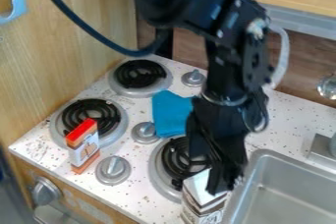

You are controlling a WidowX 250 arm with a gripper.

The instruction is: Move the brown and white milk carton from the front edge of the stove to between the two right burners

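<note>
Slanting downward view over the stovetop [134,115]

Brown-and-white carton [197,199], blue cloth [171,113]

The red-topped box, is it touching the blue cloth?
Apart. The camera view shows a silver knob and white counter between the box and the cloth.

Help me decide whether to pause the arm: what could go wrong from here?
The gripper is right by the top of the carton, so a sideways nudge might tip it, perhaps into the neighboring sink. The blue cloth lies close beside the arm and could get dragged. The small box stands near the counter's front edge; a bump might knock it off.
</note>
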